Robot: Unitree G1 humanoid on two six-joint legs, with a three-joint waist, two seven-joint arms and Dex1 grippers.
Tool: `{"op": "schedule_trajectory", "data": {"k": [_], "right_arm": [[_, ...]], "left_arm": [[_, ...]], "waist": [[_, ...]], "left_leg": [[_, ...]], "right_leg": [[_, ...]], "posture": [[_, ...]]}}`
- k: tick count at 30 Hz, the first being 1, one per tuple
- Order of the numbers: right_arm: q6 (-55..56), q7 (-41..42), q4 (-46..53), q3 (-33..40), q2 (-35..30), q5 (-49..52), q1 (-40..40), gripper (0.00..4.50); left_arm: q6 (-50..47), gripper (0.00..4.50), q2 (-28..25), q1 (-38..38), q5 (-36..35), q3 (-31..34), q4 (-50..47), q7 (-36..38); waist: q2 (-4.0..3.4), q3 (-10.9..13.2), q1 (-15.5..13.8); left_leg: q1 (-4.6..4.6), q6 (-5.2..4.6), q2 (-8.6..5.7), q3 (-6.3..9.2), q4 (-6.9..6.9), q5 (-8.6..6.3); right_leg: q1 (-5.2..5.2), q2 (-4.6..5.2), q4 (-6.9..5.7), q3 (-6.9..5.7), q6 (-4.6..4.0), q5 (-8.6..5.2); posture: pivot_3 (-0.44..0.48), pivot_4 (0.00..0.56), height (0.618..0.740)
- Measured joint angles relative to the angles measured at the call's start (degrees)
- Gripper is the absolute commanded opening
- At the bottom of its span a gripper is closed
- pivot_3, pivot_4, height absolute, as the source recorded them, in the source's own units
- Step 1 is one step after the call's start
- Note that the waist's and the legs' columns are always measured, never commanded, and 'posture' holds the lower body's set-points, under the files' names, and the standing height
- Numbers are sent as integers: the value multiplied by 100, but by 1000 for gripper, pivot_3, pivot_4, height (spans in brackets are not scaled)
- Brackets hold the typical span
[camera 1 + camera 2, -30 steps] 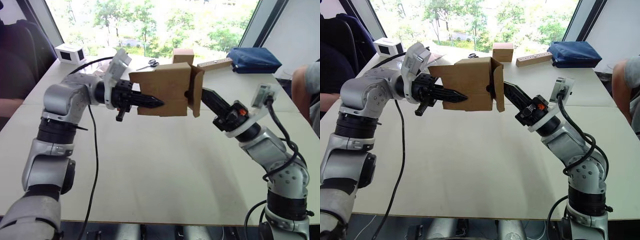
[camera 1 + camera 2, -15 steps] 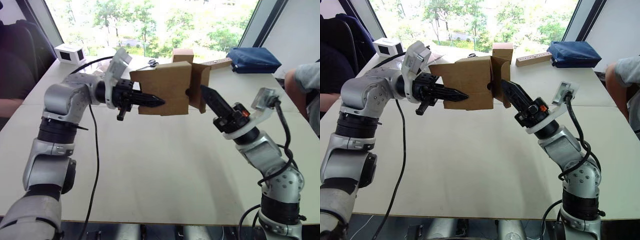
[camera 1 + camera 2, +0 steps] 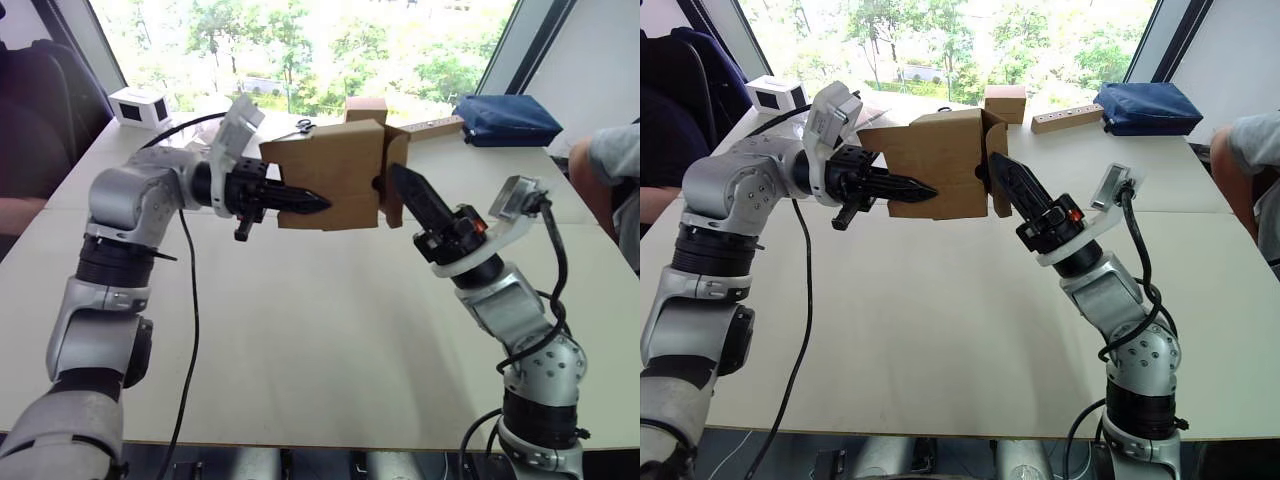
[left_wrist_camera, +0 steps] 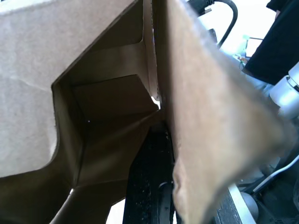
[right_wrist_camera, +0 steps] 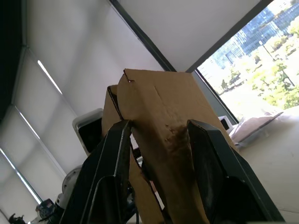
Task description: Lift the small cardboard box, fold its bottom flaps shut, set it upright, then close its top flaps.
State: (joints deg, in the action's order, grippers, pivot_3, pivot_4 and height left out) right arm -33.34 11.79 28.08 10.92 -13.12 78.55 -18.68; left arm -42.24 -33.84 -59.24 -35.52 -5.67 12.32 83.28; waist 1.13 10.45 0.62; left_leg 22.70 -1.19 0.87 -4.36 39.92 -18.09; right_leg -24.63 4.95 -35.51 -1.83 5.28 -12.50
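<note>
**Box held in the air between both tools**

The surface [image 3: 330,330] fills the lower and middle frame, pale and bare in front. At upper right lies a blue bag [image 3: 507,118]; a person's arm [image 3: 603,165] shows at the right edge. The box [image 3: 335,180] hangs above the surface at upper centre, lying on its side. The left tool [image 3: 305,202] reaches in from the left, its fingers narrow and closed on the box's near wall; the left wrist view looks into the box's hollow inside. The right tool [image 3: 997,167] comes from the lower right, fingers partly open on either side of a flap [image 5: 161,121] at the box's right end. Behind the box stand a cube-like box [image 3: 1005,103] and a wooden strip [image 3: 1067,118]. A white box [image 3: 138,105] sits upper left; scissors [image 3: 297,127] lie just behind the left arm.
</note>
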Motion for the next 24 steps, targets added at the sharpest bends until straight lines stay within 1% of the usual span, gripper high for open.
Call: {"op": "schedule_trajectory", "data": {"k": [10, 24], "right_arm": [[300, -259, 4, -190, 443, -34, -19, 1938], [487, -318, -20, -119, 399, -141, -20, 1938]], "left_arm": [[3, 0, 90, 0, -2, 49, 0, -127], [-2, 0, 88, 0, -12, 109, -2, -126]], "waist": [[0, 0, 4], [0, 0, 5]], "left_leg": [[0, 0, 0, 0, 0, 0], [0, 0, 0, 0, 0, 0]], "right_leg": [[0, 0, 0, 0, 0, 0], [0, -1, 0, 0, 0, 0]], "posture": [[0, 150, 740], [0, 150, 740]]}}
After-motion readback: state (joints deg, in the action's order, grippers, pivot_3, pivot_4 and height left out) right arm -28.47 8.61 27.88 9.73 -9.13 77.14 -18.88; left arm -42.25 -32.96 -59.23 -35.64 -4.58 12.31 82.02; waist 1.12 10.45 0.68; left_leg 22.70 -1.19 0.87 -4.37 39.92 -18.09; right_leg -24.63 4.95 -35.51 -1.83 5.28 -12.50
